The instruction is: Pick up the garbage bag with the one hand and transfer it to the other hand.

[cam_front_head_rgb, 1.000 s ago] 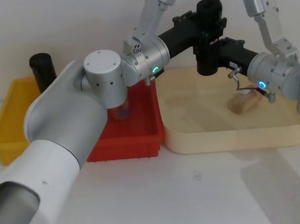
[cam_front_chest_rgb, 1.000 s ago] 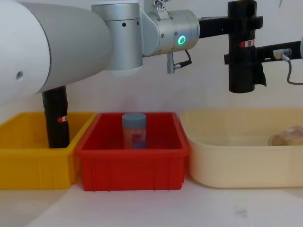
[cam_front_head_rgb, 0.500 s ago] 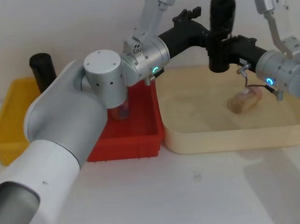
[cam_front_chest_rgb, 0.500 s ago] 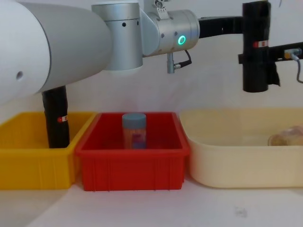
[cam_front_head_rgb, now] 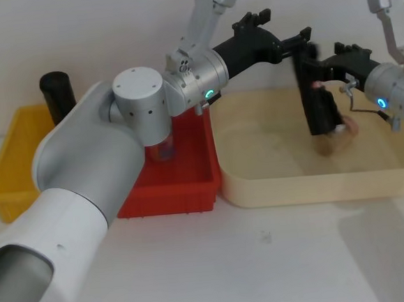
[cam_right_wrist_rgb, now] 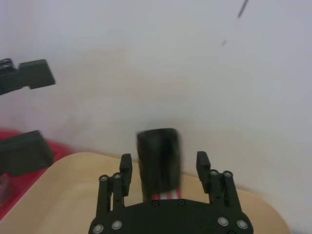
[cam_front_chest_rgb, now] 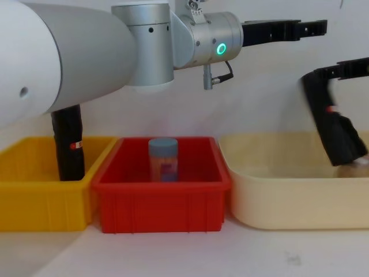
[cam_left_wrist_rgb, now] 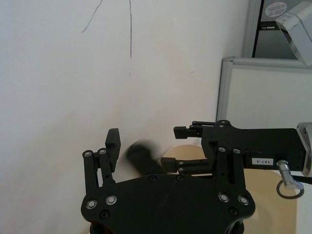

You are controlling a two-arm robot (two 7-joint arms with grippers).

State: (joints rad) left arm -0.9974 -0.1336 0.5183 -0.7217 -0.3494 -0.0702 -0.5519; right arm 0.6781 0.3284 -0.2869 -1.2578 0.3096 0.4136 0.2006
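The garbage bag (cam_front_head_rgb: 320, 105), a black roll with a small red mark, hangs tilted and motion-blurred over the cream tray (cam_front_head_rgb: 274, 184). Its lower end is down inside the tray (cam_front_chest_rgb: 340, 135). My right gripper (cam_front_head_rgb: 336, 55), on the blue-lit arm, stands open at the bag's upper end. In the right wrist view the bag (cam_right_wrist_rgb: 158, 163) lies between the spread fingers with a gap on each side. My left gripper (cam_front_head_rgb: 297, 40), on the green-lit arm, is open and empty, just left of and above the bag (cam_front_chest_rgb: 285, 29).
A second black roll (cam_front_chest_rgb: 69, 144) stands in the yellow bin (cam_front_chest_rgb: 34, 202). A blue-capped jar (cam_front_chest_rgb: 163, 158) stands in the red bin (cam_front_chest_rgb: 161, 202). A tan object (cam_front_head_rgb: 349, 125) lies in the cream tray behind the bag. The wall is close behind.
The left gripper let go of the bag and the right arm carried it rightward. The bag has since slid down out of the right gripper, tilting into the cream tray.
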